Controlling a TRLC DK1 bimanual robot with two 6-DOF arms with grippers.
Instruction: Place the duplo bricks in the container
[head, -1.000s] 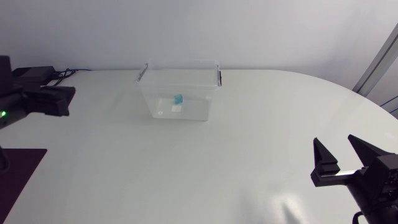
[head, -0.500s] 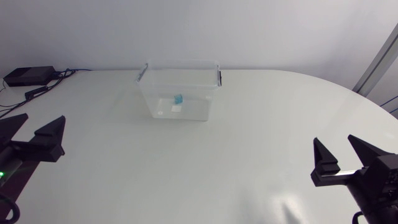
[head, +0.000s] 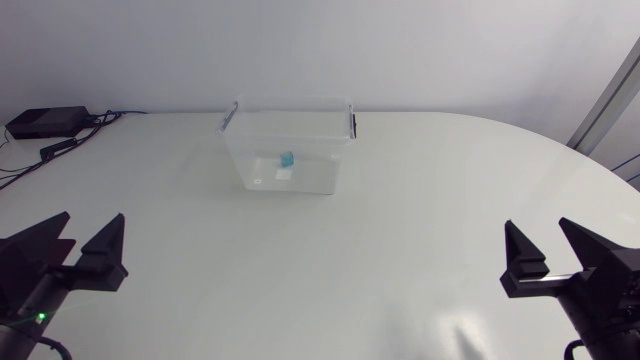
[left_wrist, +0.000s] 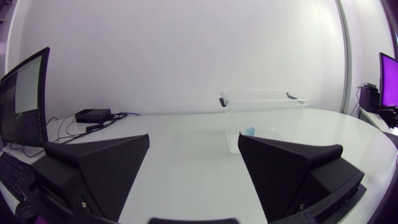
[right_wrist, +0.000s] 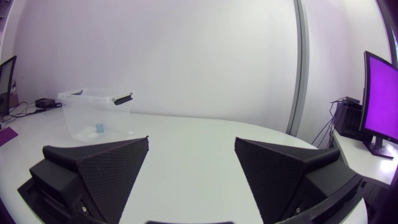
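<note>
Our left pincer (head: 92, 222) hangs well above the near left part of the surface (head: 400, 230), its two wedge fingers spread wide with nothing between them and nothing touching them. Its own wrist view shows the same thing: the left pincer (left_wrist: 194, 138) gapes, and nothing is in its grip. Our right pincer (head: 538, 224) sits at the near right side, equally wide apart and gripping nothing (the right wrist view confirms it, with the right pincer (right_wrist: 192, 140) framing empty surface).

Well apart from both pincers, toward the far side and a little left of the middle, stands the clear container (head: 260, 150). It is upright and lidless, with a dark handle clip at each end of its rim. One small blue duplo brick (head: 287, 159) lies inside it on the floor. The left wrist view shows the container (left_wrist: 264, 106) ahead of the right finger with the brick (left_wrist: 250, 131) inside; the right wrist view has the container (right_wrist: 93, 106) far ahead of the left finger, the brick (right_wrist: 99, 128) a small blue speck within.

A small black box (head: 45, 122) with cables rests at the far left corner.
</note>
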